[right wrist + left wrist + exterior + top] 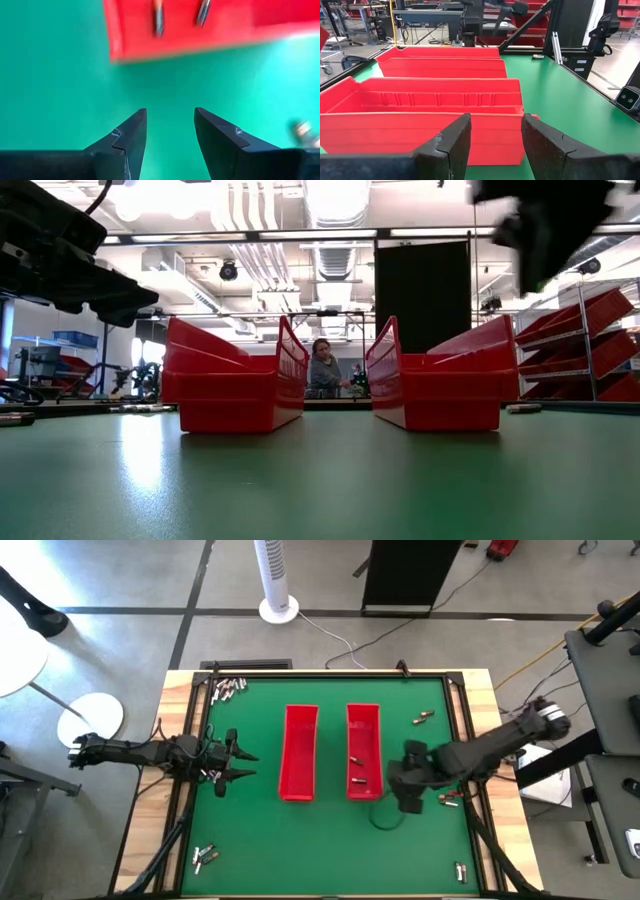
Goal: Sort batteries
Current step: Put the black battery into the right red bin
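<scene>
Two long red trays lie side by side mid-table, the left tray (299, 752) and the right tray (363, 750). Two batteries (355, 768) lie in the right tray and show again as batteries (158, 17) in the right wrist view. My right gripper (405, 802) hangs open above the green mat just right of that tray's near end, pointing steeply down, with nothing between its fingers (170, 117). A loose battery (302, 131) lies on the mat beside it. My left gripper (240, 765) waits open at the left, facing the trays (496, 125).
Small clusters of batteries lie on the mat at the far left corner (228, 688), the near left (205, 857), right of the trays (423, 719), by my right arm (452, 797) and at the near right corner (461, 871). A black frame (458, 690) borders the mat.
</scene>
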